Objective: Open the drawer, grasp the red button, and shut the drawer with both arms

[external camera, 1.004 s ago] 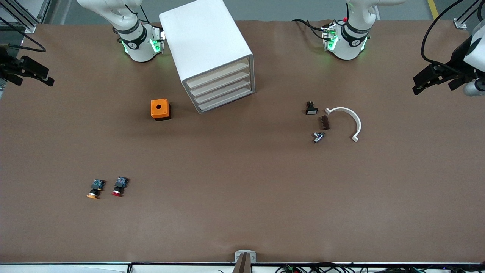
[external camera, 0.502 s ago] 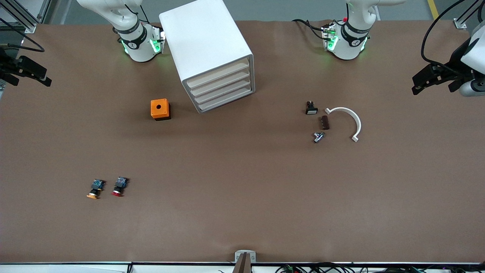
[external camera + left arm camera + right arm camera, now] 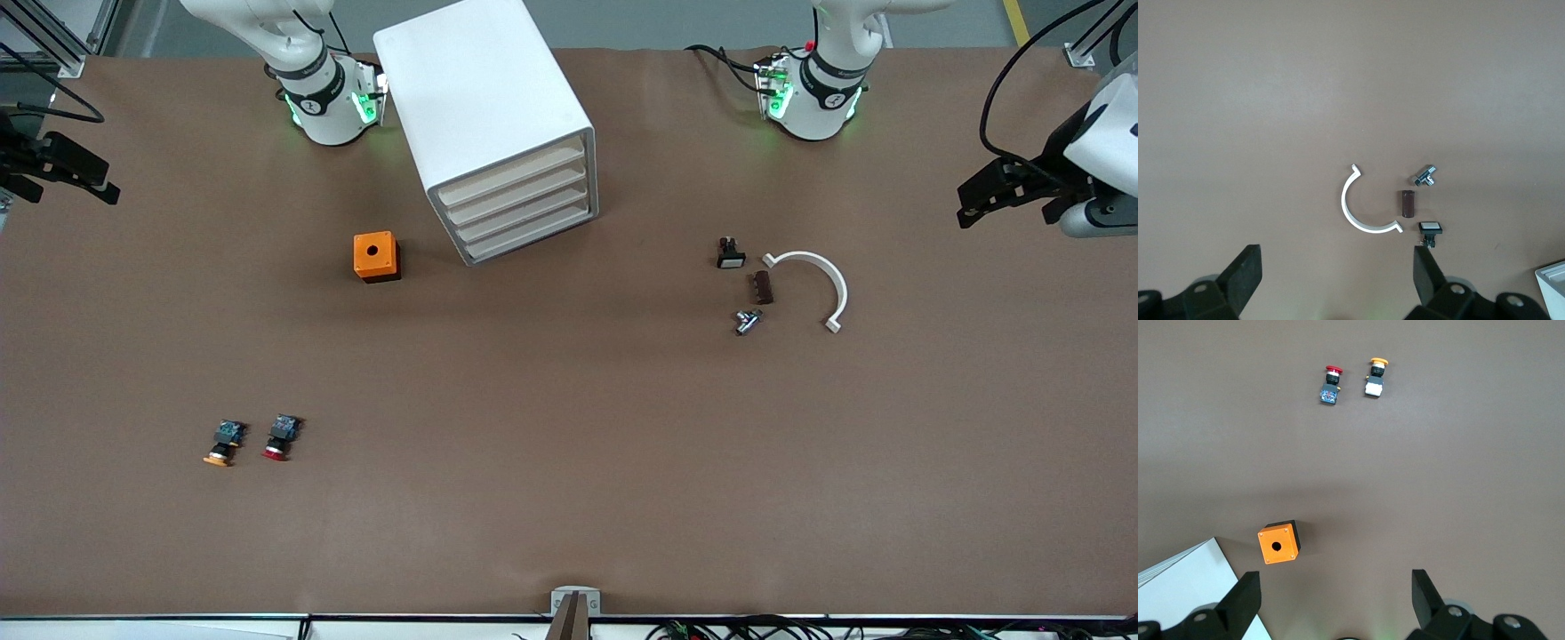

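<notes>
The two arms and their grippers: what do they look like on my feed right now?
Both are glossy white jointed arms with black bands and green lights glowing at their bases. The left gripper and right gripper are matte black with two blunt jaws. Black cables loop by the left arm.

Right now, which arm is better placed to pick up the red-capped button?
The right arm, probably. Its open hand hangs at the table end where the red-capped button lies, beside the orange-capped button. The left hand, also open, hangs over the opposite end.
</notes>
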`<state>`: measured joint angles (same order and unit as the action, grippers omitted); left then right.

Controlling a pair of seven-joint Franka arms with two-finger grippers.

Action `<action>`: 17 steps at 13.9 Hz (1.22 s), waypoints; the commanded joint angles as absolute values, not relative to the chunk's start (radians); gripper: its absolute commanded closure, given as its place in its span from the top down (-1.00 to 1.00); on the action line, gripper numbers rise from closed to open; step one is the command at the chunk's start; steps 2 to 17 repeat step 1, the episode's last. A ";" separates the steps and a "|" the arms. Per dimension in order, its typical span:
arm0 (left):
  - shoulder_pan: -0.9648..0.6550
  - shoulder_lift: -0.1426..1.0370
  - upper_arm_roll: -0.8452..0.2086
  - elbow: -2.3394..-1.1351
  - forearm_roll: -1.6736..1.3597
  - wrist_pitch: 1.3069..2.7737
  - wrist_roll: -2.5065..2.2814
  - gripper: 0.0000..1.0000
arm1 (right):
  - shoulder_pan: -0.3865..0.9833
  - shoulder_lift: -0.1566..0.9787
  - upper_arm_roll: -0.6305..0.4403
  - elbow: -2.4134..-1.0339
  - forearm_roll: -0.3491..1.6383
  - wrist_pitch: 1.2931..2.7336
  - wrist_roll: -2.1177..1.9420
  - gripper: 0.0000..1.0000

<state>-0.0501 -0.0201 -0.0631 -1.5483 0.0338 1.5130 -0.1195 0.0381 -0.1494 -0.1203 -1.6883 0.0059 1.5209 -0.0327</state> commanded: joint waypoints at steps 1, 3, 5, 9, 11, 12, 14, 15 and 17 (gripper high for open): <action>-0.058 -0.020 -0.055 -1.542 0.023 1.520 -0.117 0.99 | 0.038 -0.176 -0.118 -1.713 -0.008 1.534 -0.043 1.00; -0.058 -0.020 -0.055 -1.542 0.023 1.520 -0.117 0.99 | 0.038 -0.176 -0.118 -1.713 -0.008 1.534 -0.043 1.00; -0.058 -0.020 -0.055 -1.542 0.023 1.520 -0.117 0.99 | 0.038 -0.176 -0.118 -1.713 -0.008 1.534 -0.043 1.00; -0.058 -0.020 -0.055 -1.542 0.023 1.520 -0.117 0.99 | 0.038 -0.176 -0.118 -1.713 -0.008 1.534 -0.043 1.00; -0.058 -0.020 -0.055 -1.542 0.023 1.520 -0.117 0.99 | 0.038 -0.176 -0.118 -1.713 -0.008 1.534 -0.043 1.00; -0.058 -0.020 -0.055 -1.542 0.023 1.520 -0.117 0.99 | 0.038 -0.176 -0.118 -1.713 -0.008 1.534 -0.043 1.00; -0.058 -0.020 -0.055 -1.542 0.023 1.520 -0.117 0.99 | 0.038 -0.176 -0.118 -1.713 -0.008 1.534 -0.043 1.00; -0.058 -0.020 -0.055 -1.542 0.023 1.520 -0.117 0.99 | 0.038 -0.176 -0.118 -1.713 -0.008 1.534 -0.043 1.00; -0.058 -0.020 -0.055 -1.542 0.023 1.520 -0.117 0.99 | 0.038 -0.176 -0.118 -1.713 -0.008 1.534 -0.043 1.00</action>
